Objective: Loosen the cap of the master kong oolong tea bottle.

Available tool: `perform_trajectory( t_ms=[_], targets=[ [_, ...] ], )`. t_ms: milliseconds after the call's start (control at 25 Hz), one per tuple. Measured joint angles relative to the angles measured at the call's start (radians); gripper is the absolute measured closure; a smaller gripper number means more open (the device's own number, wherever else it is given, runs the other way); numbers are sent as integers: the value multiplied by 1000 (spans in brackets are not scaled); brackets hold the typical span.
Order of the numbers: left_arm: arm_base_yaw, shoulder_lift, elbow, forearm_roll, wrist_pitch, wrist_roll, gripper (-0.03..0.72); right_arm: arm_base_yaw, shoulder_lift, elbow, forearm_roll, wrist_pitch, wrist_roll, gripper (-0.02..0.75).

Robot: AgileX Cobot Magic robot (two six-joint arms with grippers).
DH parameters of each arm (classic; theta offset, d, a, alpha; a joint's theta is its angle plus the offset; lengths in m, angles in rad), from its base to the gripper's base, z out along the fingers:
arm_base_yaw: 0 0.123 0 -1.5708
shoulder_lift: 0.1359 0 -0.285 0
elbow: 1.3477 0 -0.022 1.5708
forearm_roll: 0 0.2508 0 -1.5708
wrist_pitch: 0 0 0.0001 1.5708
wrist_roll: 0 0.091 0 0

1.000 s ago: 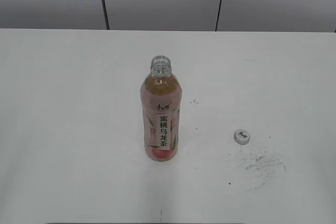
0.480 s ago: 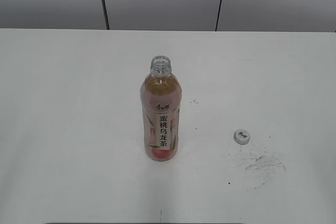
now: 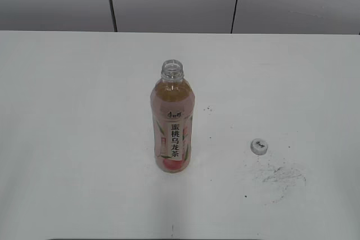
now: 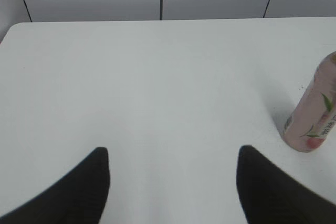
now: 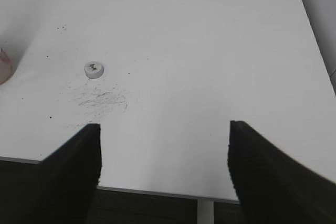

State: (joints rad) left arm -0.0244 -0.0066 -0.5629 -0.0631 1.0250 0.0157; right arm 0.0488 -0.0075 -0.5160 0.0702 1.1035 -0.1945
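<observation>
Master kong oolong tea bottle [image 3: 172, 123]: standing upright near the middle of the white table [image 3: 79, 139], neck open, uncapped. Cap [image 3: 259, 146]: lying flat on the table toward 4 o'clock of the bottle, well apart, just above grey scuff marks [image 3: 281, 175].

Left gripper [image 4: 170, 182]: hovering with jaws spread wide, gripping nothing; bottle sitting at 2 o'clock, outside the jaws.

Right gripper [image 5: 164, 161]: jaws likewise gaping, empty; cap lying at 11 o'clock, beyond the left fingertip [image 5: 86, 148].
</observation>
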Motion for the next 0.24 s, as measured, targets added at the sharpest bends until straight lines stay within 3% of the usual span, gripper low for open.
perform_trajectory(
  t_ms=[240],
  targets=[
    [0,0,0,0,0,0,249,0,0,0,0,0,0,174]
  ],
)
